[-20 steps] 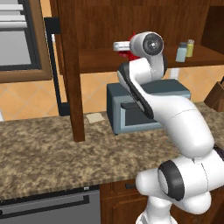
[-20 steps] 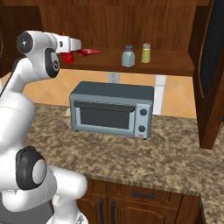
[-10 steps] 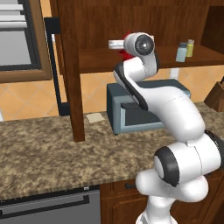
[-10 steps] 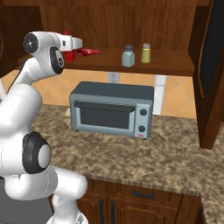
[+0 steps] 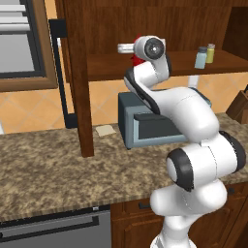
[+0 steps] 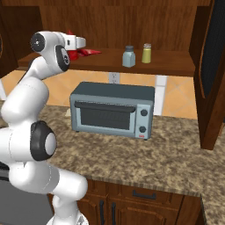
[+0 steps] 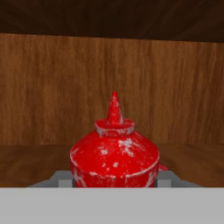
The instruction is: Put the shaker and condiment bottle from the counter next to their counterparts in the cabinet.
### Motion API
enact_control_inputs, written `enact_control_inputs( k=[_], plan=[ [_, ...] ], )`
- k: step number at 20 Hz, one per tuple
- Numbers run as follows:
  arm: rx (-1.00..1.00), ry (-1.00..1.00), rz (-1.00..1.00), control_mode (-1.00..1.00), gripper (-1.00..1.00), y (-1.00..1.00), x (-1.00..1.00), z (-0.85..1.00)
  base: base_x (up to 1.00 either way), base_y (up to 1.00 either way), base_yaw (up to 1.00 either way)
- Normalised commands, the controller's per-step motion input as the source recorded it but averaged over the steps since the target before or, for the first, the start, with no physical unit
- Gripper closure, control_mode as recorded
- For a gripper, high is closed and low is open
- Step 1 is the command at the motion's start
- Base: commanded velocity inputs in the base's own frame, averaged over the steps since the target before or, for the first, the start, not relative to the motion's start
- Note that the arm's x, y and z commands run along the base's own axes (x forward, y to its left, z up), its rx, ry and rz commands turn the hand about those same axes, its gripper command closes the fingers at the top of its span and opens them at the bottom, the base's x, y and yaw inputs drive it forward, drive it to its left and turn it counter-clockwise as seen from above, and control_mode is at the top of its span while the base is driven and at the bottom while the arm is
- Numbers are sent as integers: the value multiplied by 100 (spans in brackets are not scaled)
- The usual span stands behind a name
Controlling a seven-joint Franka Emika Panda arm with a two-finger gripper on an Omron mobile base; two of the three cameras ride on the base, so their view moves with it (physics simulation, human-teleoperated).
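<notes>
Red condiment bottle (image 7: 114, 157) clamped in the gripper (image 7: 114, 181) | hand has edged deeper into the cabinet (image 5: 77, 72) | flat red counterpart (image 6: 90, 52) at its three o'clock | release near.

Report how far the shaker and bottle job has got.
Done: the shaker stands on the cabinet shelf beside the yellow-green shaker.
In hand: the condiment bottle sits upright between the jaws of the gripper, held at shelf level at the left end, close to the flattish red item.
Left: set the bottle down next to that red item, release, and pull the arm back.
</notes>
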Motion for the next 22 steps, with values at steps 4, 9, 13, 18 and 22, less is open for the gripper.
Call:
enact_control_inputs(
  k=[4, 9, 13, 18, 22],
  plan=[
    [0, 0, 0, -100, 100, 0, 17, -8, 0, 0, 0],
    [0, 0, 0, -100, 100, 0, 24, -3, 0, 0, 0],
    [2, 0, 0, -100, 100, 0, 32, 0, 0, 0, 0],
    [0, 0, 0, -100, 100, 0, 24, -1, 0, 0, 0],
    [0, 0, 0, -100, -100, 0, 15, -3, 0, 0, 0]
  ],
)
